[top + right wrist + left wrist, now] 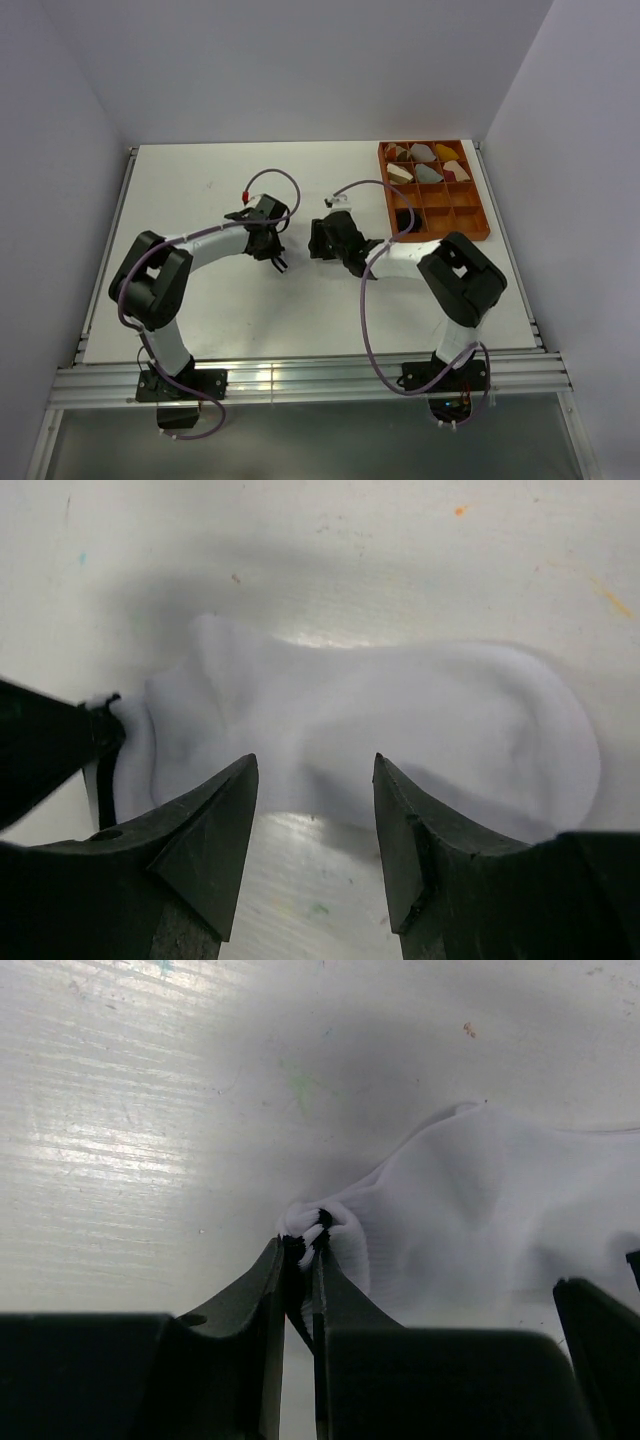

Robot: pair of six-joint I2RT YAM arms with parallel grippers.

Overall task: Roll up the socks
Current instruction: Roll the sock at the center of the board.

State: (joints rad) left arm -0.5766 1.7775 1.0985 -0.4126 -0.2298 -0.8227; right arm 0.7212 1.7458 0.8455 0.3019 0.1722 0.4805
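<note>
A white sock (420, 720) lies flat on the table, its toe to the right in the right wrist view. My left gripper (305, 1243) is shut on the sock's bunched cuff (318, 1222), where black stripe threads show. The sock's body (490, 1220) spreads away to the right of those jaws. My right gripper (314, 768) is open, its tips just at the sock's near edge with bare table between them, touching nothing. In the top view the left gripper (279, 258) and right gripper (320, 240) face each other mid-table, and the arms hide most of the sock.
An orange compartment tray (484, 205) stands at the back right, holding several rolled bundles (428, 162) and one dark item (403, 218). The left gripper's finger (40, 750) shows at the left edge of the right wrist view. Grey walls enclose the table.
</note>
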